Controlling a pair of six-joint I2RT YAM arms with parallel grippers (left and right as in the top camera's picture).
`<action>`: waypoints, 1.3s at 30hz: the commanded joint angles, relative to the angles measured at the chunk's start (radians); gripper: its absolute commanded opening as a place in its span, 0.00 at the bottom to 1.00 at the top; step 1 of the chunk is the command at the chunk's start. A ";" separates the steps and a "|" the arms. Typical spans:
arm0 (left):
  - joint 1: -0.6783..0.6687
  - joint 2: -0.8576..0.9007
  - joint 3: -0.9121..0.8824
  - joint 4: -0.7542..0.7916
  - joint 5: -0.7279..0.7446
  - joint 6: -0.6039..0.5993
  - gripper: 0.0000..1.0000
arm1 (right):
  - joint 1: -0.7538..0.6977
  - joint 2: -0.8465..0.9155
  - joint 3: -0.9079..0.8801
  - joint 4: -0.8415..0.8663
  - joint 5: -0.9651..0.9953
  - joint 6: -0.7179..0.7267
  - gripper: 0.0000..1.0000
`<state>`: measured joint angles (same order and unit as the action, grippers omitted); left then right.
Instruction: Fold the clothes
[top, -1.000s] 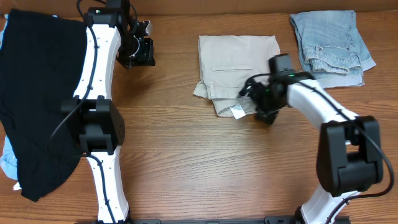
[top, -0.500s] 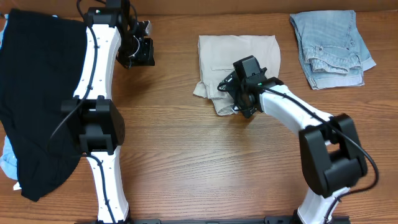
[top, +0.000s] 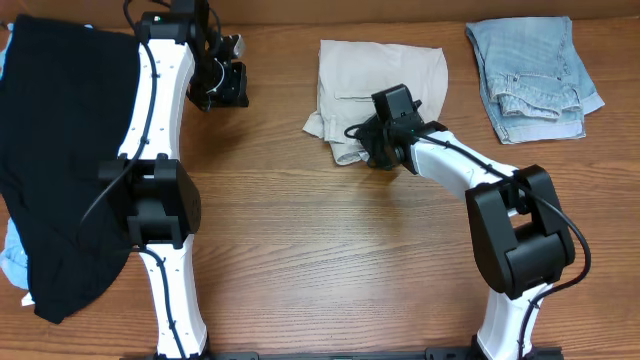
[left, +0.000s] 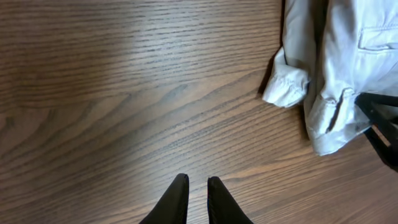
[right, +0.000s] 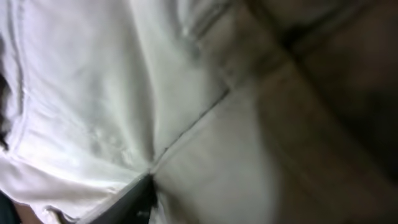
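the right end effector is down on the near edge of the khaki shorts, where the cloth is bunched and rumpled. in the right wrist view blurred pale fabric fills almost everything. one dark finger shows at the bottom, against a seam. whether the fingers are spread or pinching the cloth, i cannot tell. the white right arm runs back from there past the shorts' near right corner to its base.

the left end effector hangs well to the left of the khaki shorts, over bare wood. in the left wrist view its fingers are pressed nearly together, with only a thin slit between them and nothing in it. a rolled cuff of the shorts lies on the bench ahead of them.

the khaki shorts lie in a loose fold on the bench, with one leg end sticking out at their near left corner. folded light-blue denim shorts lie to the right of the khaki shorts, apart from them. a black garment is spread out far to their left, beyond the left arm, with a bit of pale blue cloth showing at its near edge.
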<state>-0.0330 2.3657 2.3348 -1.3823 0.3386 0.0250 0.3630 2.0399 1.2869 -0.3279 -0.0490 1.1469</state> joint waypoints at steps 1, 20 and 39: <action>-0.007 -0.011 0.017 -0.002 -0.006 -0.003 0.13 | -0.041 0.064 -0.024 0.000 0.021 -0.132 0.30; -0.007 -0.011 0.017 0.000 -0.006 -0.003 0.11 | -0.260 -0.278 -0.021 -0.077 -0.340 -0.645 0.04; -0.007 -0.011 0.017 -0.002 -0.006 -0.003 0.11 | -0.261 -0.211 -0.024 -0.390 -0.183 -0.438 0.52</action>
<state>-0.0330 2.3657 2.3348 -1.3834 0.3378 0.0250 0.1047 1.7756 1.2556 -0.7036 -0.2626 0.6437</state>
